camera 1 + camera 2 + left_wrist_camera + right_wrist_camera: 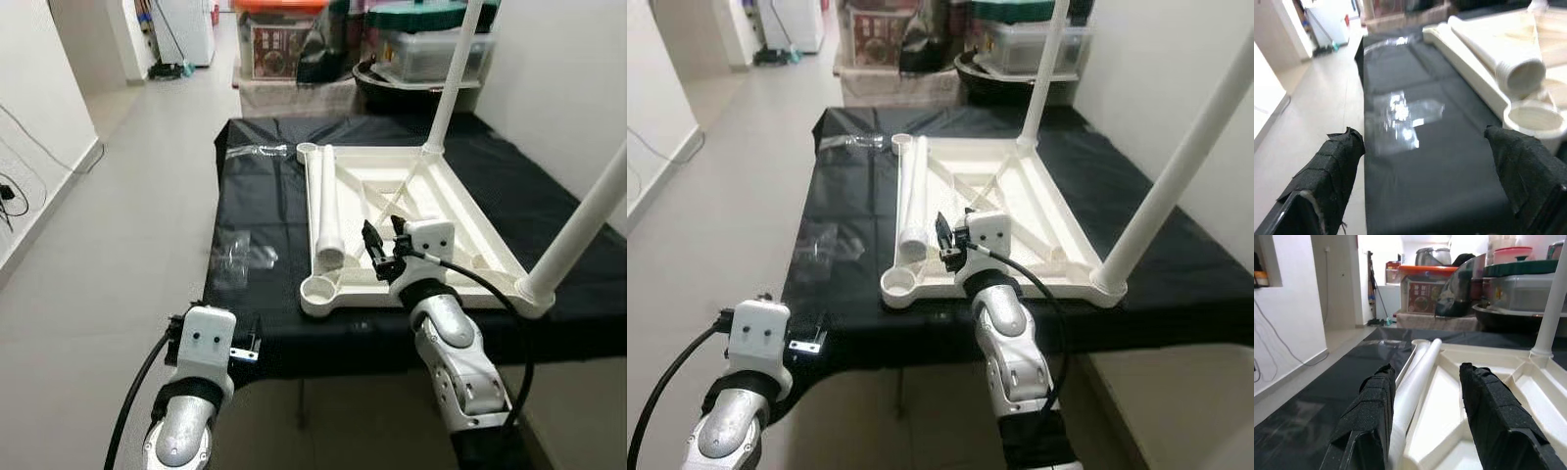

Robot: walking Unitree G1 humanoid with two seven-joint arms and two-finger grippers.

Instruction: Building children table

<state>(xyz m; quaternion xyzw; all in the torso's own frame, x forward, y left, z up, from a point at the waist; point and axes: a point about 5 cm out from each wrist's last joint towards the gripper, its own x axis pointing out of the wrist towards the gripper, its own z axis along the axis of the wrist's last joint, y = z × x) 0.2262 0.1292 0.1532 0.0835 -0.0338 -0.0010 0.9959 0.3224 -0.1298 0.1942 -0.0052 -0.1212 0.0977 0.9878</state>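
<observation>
Black-draped counter (265, 304) carries the upturned tabletop (431, 201), two legs already standing, a loose leg (329, 211) lying along its left side. Right tool (382, 253) hovers released beside that leg, seemingly about to grasp it for the near-left socket (323, 289); left tool (1425, 161) idles open.

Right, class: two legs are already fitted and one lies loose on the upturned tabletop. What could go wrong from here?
1. The loose leg is round, so it may roll as the open right gripper closes.
2. The near upright leg stands beside the right arm, so a swing could knock it.
3. The tabletop could slide on the black cloth.
</observation>
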